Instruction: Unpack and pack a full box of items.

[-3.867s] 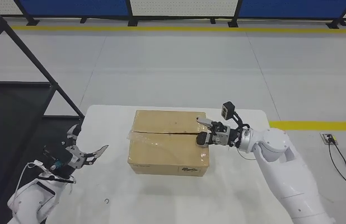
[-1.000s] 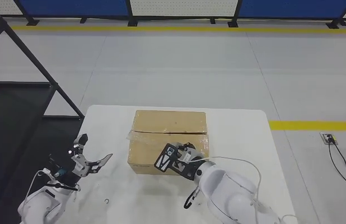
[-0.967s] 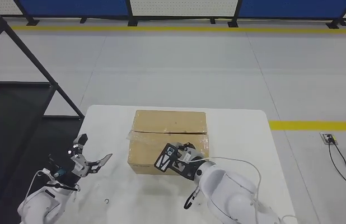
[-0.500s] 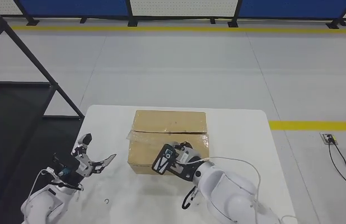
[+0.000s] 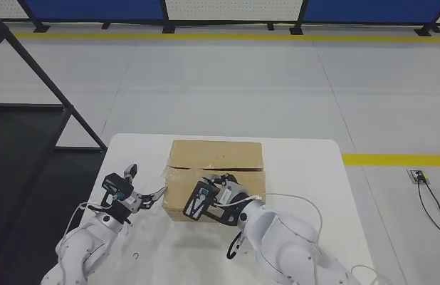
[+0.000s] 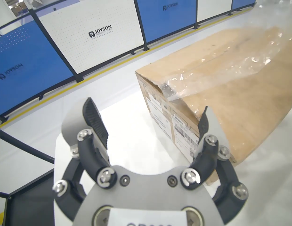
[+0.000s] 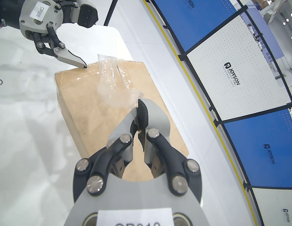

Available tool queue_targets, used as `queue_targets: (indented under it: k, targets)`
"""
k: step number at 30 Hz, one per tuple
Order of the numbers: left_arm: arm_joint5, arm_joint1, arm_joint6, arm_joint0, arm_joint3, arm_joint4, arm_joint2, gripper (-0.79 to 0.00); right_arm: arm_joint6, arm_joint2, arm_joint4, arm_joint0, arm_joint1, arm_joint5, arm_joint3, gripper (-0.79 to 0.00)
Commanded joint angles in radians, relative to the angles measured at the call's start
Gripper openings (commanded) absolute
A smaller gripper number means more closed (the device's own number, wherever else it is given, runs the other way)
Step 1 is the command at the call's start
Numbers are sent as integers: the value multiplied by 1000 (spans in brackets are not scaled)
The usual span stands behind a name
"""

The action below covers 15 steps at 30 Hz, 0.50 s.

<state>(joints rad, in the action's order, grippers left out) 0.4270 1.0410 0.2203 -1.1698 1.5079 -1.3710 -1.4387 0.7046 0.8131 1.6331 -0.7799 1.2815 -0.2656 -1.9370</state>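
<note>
Brown cardboard box [image 5: 216,153], shut and lying flat, sits near the middle of a white table [image 5: 312,164], its long side across the robot's front. The seam between its top flaps runs along the length. A strip of clear, crinkled plastic tape [image 7: 108,81] stands up off the top of the box: one end is still stuck near the box's left end, and the other end is pinched in the right gripper [image 7: 137,112], whose fingers are clenched on the film just above the top face. From the left wrist camera the same tape [image 6: 207,78] shows as a wrinkled, shiny band rising from the torn upper corner of the box [image 6: 230,109], and the end face below it carries white printed labels [image 6: 181,123]. The left gripper [image 5: 147,182] hangs beside that left end of the box with its fingers spread wide and nothing between them. In the right wrist view the left gripper [image 7: 86,41] has one silver fingertip [image 7: 83,66] right at the top edge of the box's left end, between the near corner and the tape; whether it touches the cardboard cannot be told. A small dark open ring [image 5: 136,256] lies on the table towards the robot, well apart from the box and near the left arm. Blue and white fence panels [image 6: 89,36] stand across the pale floor behind the table.
</note>
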Motion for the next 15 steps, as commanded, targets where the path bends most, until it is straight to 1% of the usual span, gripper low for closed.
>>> queue_targets:
  k: [1, 10, 15]
  targets:
    - [7, 2, -3, 9, -11, 3, 9, 0, -8, -1, 16, 5, 3, 3, 3, -785]
    - [29, 5, -8, 35, -49, 8, 23, 0, -40, -30, 81, 45, 28, 12, 39, -785]
    - [40, 6, 2, 38, -56, 18, 20, 0, -41, -46, 113, 84, 44, -7, 64, -785]
